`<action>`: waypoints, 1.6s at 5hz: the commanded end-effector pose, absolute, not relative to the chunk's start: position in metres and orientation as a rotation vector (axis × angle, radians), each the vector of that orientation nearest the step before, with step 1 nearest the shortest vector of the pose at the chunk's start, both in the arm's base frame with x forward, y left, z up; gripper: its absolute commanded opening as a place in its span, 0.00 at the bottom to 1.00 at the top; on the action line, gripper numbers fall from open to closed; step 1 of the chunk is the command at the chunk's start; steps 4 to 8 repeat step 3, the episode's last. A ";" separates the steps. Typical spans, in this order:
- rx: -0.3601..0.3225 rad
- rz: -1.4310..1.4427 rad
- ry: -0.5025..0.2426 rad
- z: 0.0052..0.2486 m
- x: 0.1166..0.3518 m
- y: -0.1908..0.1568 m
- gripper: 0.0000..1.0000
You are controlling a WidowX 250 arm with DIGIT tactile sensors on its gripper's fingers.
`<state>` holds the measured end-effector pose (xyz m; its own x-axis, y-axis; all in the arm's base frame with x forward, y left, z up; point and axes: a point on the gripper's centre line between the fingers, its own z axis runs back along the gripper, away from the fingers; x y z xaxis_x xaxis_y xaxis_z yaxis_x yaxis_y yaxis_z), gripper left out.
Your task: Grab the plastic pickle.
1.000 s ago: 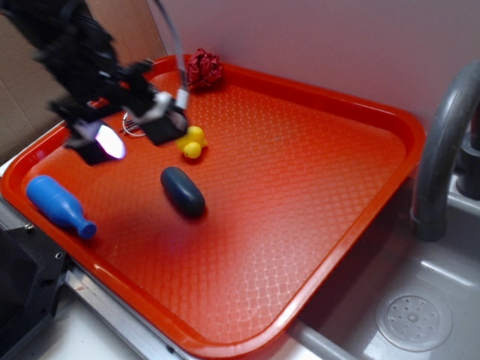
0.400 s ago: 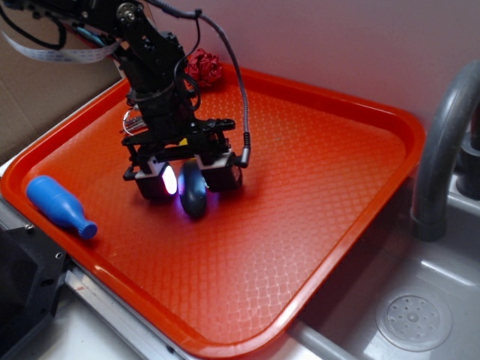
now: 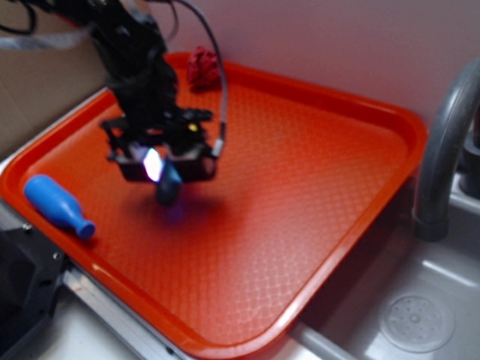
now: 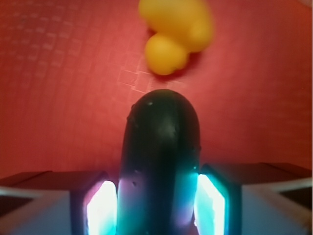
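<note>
The plastic pickle (image 3: 167,189) is a dark blue-grey capsule, and my gripper (image 3: 166,171) is shut on it over the left half of the red tray (image 3: 322,187). It seems to hang just above the tray, with a shadow under it. In the wrist view the pickle (image 4: 161,147) stands between the two glowing pads (image 4: 101,208), both pressed against its sides, and my gripper (image 4: 156,205) holds its near end. Its far rounded end points at the yellow duck (image 4: 176,34), which lies on the tray just beyond.
A bright blue bottle-shaped pin (image 3: 56,204) lies near the tray's left front rim. A red crumpled ball (image 3: 202,66) sits at the back rim. A grey faucet (image 3: 442,150) and the sink drain (image 3: 416,322) are to the right of the tray.
The gripper came down from the back left, its jaws went round the pickle and shut on it. It has now shifted a little left and up with the pickle.
</note>
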<state>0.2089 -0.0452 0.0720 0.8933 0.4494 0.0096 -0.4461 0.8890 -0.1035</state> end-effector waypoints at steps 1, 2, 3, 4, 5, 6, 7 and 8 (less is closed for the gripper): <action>-0.082 0.141 -0.315 0.183 0.204 -0.017 0.00; -0.049 0.045 -0.331 0.217 0.186 -0.016 0.00; -0.022 0.045 -0.265 0.208 0.191 -0.026 0.00; -0.022 0.045 -0.265 0.208 0.191 -0.026 0.00; -0.022 0.045 -0.265 0.208 0.191 -0.026 0.00; -0.022 0.045 -0.265 0.208 0.191 -0.026 0.00; -0.022 0.045 -0.265 0.208 0.191 -0.026 0.00; -0.022 0.045 -0.265 0.208 0.191 -0.026 0.00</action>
